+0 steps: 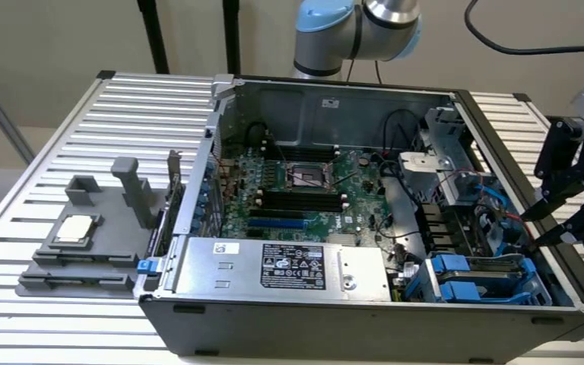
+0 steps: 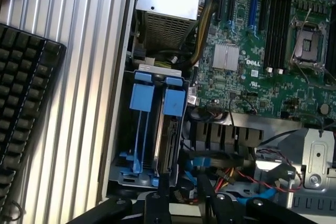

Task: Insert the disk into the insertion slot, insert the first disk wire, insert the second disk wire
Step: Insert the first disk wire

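The disk (image 2: 169, 142) stands on edge in the insertion slot (image 2: 137, 129), its bright blue carrier tab (image 2: 174, 102) on top. In the exterior view the slot (image 1: 455, 283) is at the case's near corner on the exterior view's right. Blue (image 2: 212, 159) and red (image 2: 262, 182) wires lie loose just beside the bay. My gripper (image 1: 534, 230) hangs over the case's side wall, tips reaching down towards those wires. Its fingers (image 2: 157, 203) stand partly closed over the disk's end and the wires (image 1: 485, 209). A dark cable part lies in the gap; I cannot tell whether it is touched.
A large silver box with a black-and-white label (image 1: 271, 266) fills the case front. The green motherboard (image 1: 303, 190) lies behind it. A grey fixture holding a small square chip (image 1: 77, 230) sits on the slatted table at the exterior view's left. A black keyboard (image 2: 21, 103) lies beside the case.
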`<state>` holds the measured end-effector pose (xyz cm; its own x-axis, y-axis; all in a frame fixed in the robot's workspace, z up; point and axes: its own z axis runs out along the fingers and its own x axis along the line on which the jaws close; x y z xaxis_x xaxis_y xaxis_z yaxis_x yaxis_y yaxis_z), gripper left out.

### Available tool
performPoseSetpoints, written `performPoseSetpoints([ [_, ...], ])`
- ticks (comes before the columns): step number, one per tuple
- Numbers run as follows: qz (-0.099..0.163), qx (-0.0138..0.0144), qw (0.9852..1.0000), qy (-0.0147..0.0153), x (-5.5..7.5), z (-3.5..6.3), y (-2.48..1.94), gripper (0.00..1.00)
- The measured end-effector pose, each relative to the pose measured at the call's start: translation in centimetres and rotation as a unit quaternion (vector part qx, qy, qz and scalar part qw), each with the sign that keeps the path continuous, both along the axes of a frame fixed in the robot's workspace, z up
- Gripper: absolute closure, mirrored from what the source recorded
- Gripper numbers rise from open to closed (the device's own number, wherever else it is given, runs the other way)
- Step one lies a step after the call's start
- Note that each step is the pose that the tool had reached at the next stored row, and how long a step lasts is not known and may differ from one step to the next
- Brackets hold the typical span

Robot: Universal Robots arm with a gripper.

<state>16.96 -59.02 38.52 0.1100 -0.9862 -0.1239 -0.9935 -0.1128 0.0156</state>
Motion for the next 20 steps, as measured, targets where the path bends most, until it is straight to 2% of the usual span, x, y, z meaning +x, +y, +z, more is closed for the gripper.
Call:
performPoseSetpoints([
  [5,0.000,0.0000,1.0000,0.0000,-0.1,-0.91,0.01,0.65],
  [10,0.000,-0.0002,1.0000,-0.0001,-0.7,-1.82,0.11,0.65],
  [12,0.000,-0.0005,1.0000,-0.0002,-0.9,-2.19,0.27,0.65],
  [15,0.000,-0.0014,1.0000,-0.0002,-0.9,-2.57,0.80,0.64],
  [16,0.000,-0.0017,1.0000,-0.0002,-1.0,-2.58,0.96,0.58],
  [19,0.000,-0.0017,1.0000,-0.0002,-1.2,-2.59,1.20,0.52],
  [20,0.000,-0.0017,1.0000,-0.0002,-1.3,-2.59,1.21,0.45],
])
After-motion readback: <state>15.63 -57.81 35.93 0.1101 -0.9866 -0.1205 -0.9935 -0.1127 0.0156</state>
